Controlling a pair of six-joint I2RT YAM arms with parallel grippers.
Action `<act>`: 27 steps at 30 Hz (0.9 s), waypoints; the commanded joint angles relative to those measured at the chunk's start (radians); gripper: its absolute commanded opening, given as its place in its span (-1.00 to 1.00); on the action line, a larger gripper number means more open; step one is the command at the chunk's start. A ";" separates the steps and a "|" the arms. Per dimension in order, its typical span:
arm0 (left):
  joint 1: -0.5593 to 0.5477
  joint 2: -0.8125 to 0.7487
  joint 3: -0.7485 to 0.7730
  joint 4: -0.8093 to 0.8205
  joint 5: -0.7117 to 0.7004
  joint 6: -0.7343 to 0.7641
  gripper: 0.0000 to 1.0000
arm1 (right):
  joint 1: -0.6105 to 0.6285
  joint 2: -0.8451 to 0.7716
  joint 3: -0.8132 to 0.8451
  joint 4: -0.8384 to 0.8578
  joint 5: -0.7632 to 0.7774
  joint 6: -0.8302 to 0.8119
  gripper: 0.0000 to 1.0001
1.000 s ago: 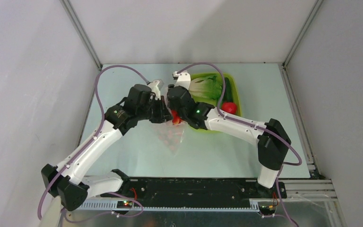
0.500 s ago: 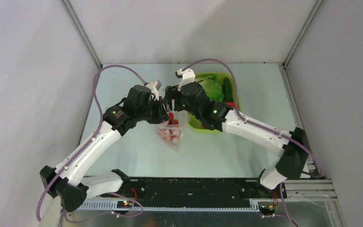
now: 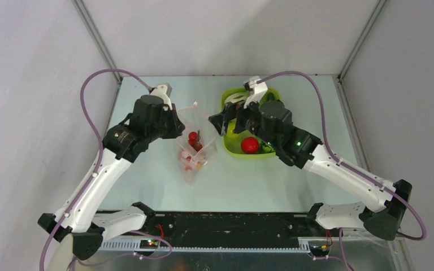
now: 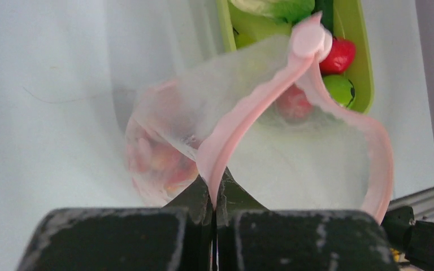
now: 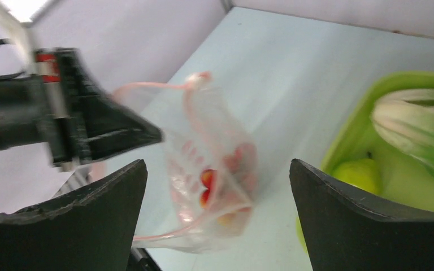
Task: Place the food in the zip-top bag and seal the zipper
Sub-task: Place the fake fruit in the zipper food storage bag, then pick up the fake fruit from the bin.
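Note:
The clear zip-top bag (image 3: pixel 192 151) hangs open over the table. My left gripper (image 4: pixel 213 195) is shut on its pink zipper (image 4: pixel 248 107), which loops round the mouth. Small red food pieces (image 5: pixel 208 179) lie inside the bag. My right gripper (image 5: pixel 217 164) is open and empty, just right of the bag and at the tray's left end (image 3: pixel 219 121). The lime-green tray (image 3: pixel 230 148) holds a red tomato (image 3: pixel 250 144), lettuce (image 5: pixel 418 121), a yellow-green pear (image 5: pixel 359 172), a green pepper (image 4: pixel 339 90) and a dark cucumber (image 4: pixel 325 11).
Grey walls close the table in at the back and on both sides. The right arm reaches over the tray and hides part of it in the top view. Purple cables arch above both arms.
My right gripper has opened wide, left a red piece in the bag, and drawn back right toward the tray. The left arm has shifted left, carrying the bag.

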 commanded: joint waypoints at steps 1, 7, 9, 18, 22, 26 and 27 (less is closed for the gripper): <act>0.017 -0.004 0.092 -0.037 -0.059 0.048 -0.99 | -0.089 -0.046 -0.037 -0.062 0.063 0.072 0.99; 0.017 0.108 0.190 -0.122 -0.080 0.062 -0.99 | -0.177 -0.039 -0.095 -0.143 0.139 0.140 0.99; 0.017 0.131 0.234 -0.152 -0.135 0.064 -1.00 | -0.208 -0.026 -0.106 -0.169 0.138 0.159 0.99; 0.045 0.137 0.358 -0.250 -0.487 0.119 -1.00 | -0.283 0.032 -0.113 -0.239 0.154 0.181 0.99; 0.066 0.130 0.366 -0.240 -0.523 0.162 -1.00 | -0.283 0.068 -0.114 -0.238 0.167 0.185 0.99; 0.068 0.147 0.340 -0.203 -0.482 0.171 -0.97 | -0.286 0.118 -0.112 -0.212 0.161 0.189 0.99; 0.068 0.153 0.332 -0.185 -0.452 0.161 -0.97 | -0.286 0.139 -0.113 -0.198 0.158 0.193 0.99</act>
